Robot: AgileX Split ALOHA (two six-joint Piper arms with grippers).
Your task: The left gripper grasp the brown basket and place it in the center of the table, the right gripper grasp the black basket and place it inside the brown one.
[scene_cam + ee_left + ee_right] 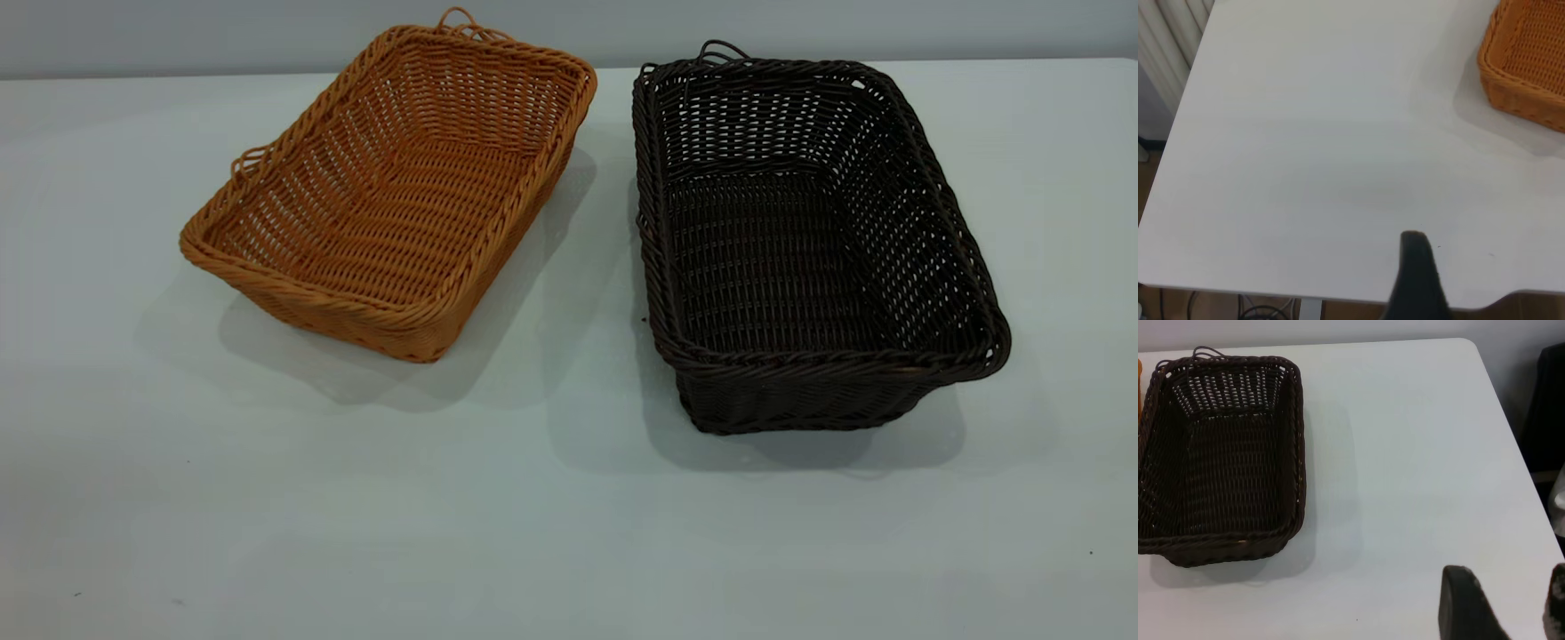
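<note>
1. Far left of the exterior frame is just bare tabletop (107, 444), pale grey-white. Neither arm shows up in that view.
2. The left gripper (1417, 280) only appears in its own wrist view, as one dark finger poking in at the bottom edge over the tabletop near its edge. It's open wide, though only that one finger shows. It's well apart from the basket and holding nothing.
3. The brown basket (391, 191) sits in the upper left-of-center part of the exterior frame, turned at an angle, flat on the tabletop. One loop handle shows at its far end, another at the left rim. It's empty inside.
4. Between the two baskets there's a strip of bare tabletop, so they're near each other but not touching.
5. The black basket (805, 236) is right of center in the exterior frame, upright, lined up nearly straight, loop handle at the far end. Also empty.
6. The right gripper (1501, 607) is at the lower right of its wrist view: two dark fingers with a clear gap between them, so part open, gripping nothing, well apart from the black basket.
7. Nothing sits on the stretch of tabletop from either gripper to its basket.
</note>
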